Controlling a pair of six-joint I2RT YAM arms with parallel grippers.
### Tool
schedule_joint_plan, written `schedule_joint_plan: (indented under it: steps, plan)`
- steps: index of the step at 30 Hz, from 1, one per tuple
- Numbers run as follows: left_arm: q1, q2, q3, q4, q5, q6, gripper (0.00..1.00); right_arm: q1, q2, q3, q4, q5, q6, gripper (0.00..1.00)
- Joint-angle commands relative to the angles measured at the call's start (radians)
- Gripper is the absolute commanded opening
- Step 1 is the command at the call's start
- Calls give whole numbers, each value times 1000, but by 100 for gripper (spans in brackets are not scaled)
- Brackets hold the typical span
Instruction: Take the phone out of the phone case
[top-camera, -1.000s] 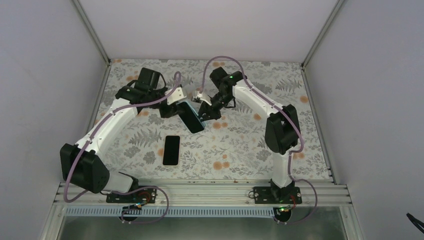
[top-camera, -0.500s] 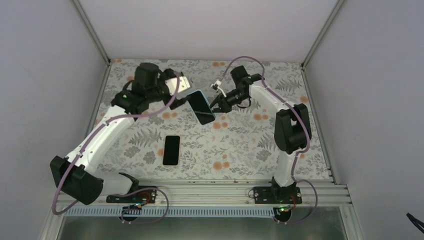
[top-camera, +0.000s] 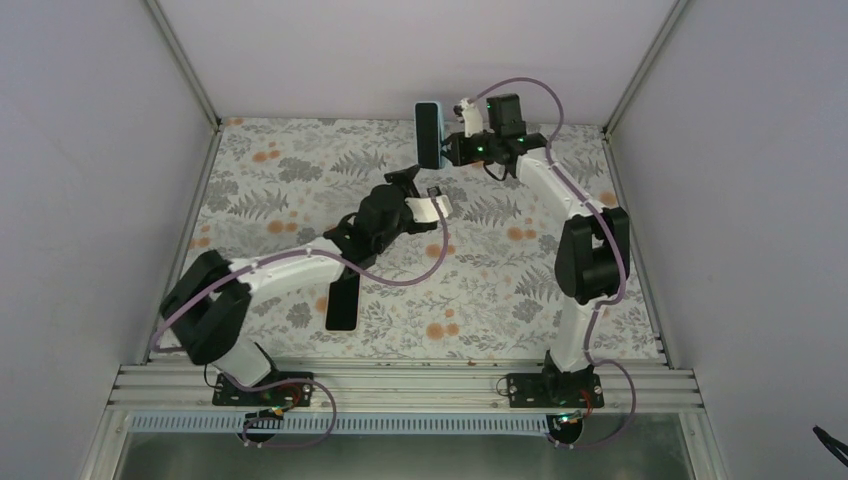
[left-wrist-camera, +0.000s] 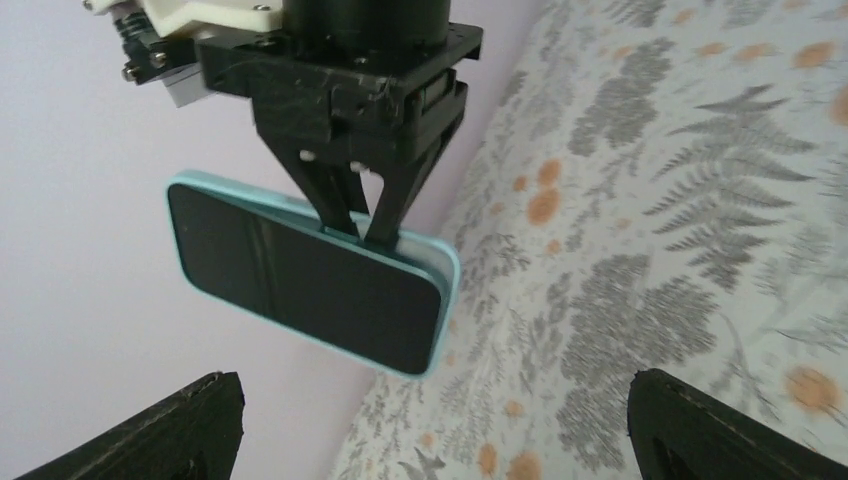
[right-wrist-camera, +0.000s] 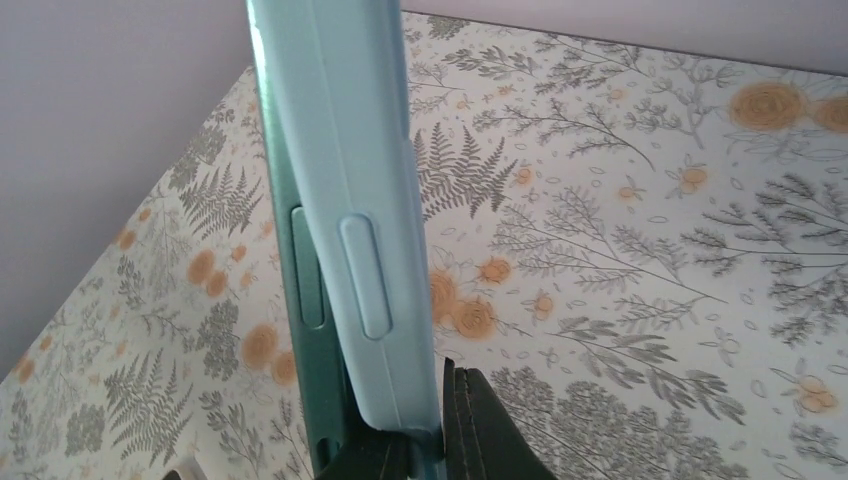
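Observation:
My right gripper (top-camera: 449, 150) is shut on the long edge of the light blue phone case (top-camera: 429, 134) and holds it raised on edge near the back wall. The left wrist view shows the case (left-wrist-camera: 305, 270) with a black face inside its rim; I cannot tell whether that is a phone or a dark lining. The right wrist view shows the case's side (right-wrist-camera: 350, 220) clamped between my fingers (right-wrist-camera: 480, 430). My left gripper (top-camera: 418, 192) is open and empty, just below the case and apart from it. A black phone (top-camera: 343, 304) lies flat on the table, partly under my left arm.
The table has a floral cover (top-camera: 500, 280). White walls close it in at the back and both sides. My left arm stretches low across the table's middle.
My right gripper has lifted the case up and back toward the wall. My left gripper has let go of it and the left arm has swung right.

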Motion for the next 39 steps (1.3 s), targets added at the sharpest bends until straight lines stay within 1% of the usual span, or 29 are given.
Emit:
schedule_joint_plan:
  steps: [1, 4, 6, 9, 12, 18, 23, 27, 39]
  plan:
    - [-11, 100, 36, 372, -123, -3, 95, 46, -39, 7, 76, 76, 87, 4]
    - [-11, 166, 59, 500, -173, -6, 95, 47, -55, -13, 84, 74, 98, 3]
    - [-11, 200, 83, 531, -193, -13, 96, 47, -59, -23, 89, 62, 102, 3]
    - [-11, 253, 123, 500, -199, -22, 96, 47, -61, -29, 89, 37, 109, 3]
    - [-11, 280, 128, 495, -215, -30, 96, 46, -69, -30, 90, 8, 128, 3]
    - [-5, 269, 106, 466, -211, -50, 94, 47, -105, -71, 118, -9, 155, 3]
    - [7, 280, 111, 474, -227, -43, 93, 50, -112, -65, 114, -11, 155, 3]
    - [11, 290, 116, 446, -203, -54, 92, 51, -119, -70, 117, -11, 160, 3]
    - [36, 327, 131, 455, -257, -42, 91, 69, -121, -72, 118, -20, 161, 3]
